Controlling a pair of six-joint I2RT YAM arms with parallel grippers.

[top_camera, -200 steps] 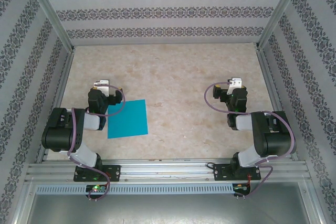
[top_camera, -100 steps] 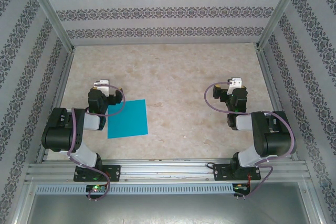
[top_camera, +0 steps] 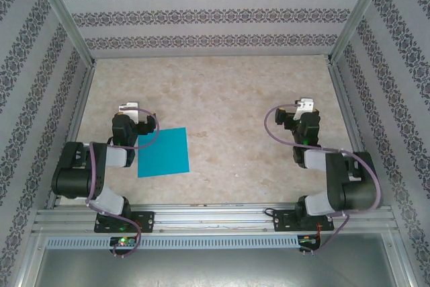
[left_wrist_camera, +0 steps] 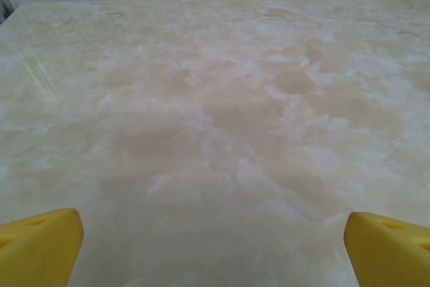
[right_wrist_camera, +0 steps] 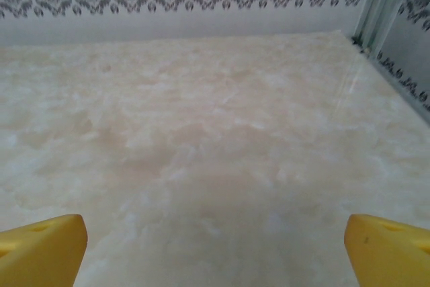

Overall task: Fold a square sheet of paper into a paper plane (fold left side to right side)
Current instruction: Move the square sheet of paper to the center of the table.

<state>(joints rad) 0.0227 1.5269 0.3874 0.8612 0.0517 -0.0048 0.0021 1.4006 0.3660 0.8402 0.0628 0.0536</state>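
Note:
The square sheet of paper (top_camera: 163, 152) is teal-blue and lies flat, with no crease, on the marble-look table left of centre. A paper plane is out of view. My left gripper (top_camera: 129, 119) hovers at the sheet's upper left corner, and the wrist covers a bit of the left edge. In the left wrist view the left gripper (left_wrist_camera: 215, 260) is open, its yellow fingertips (left_wrist_camera: 40, 247) far apart over bare table. My right gripper (top_camera: 304, 120) is far to the right of the sheet. In the right wrist view the right gripper (right_wrist_camera: 215, 260) is also open, with its fingertips (right_wrist_camera: 390, 250) wide and nothing between them.
Patterned walls (top_camera: 201, 18) with metal corner posts (top_camera: 353, 21) close in the table (top_camera: 228, 99) at the back and both sides. An aluminium rail (top_camera: 215, 218) carries both arm bases along the near edge. Between the two arms the tabletop is bare except for the sheet.
The right arm's elbow has dropped toward the near right and its gripper has edged slightly right. The left arm's elbow has sunk a little. The sheet has not moved.

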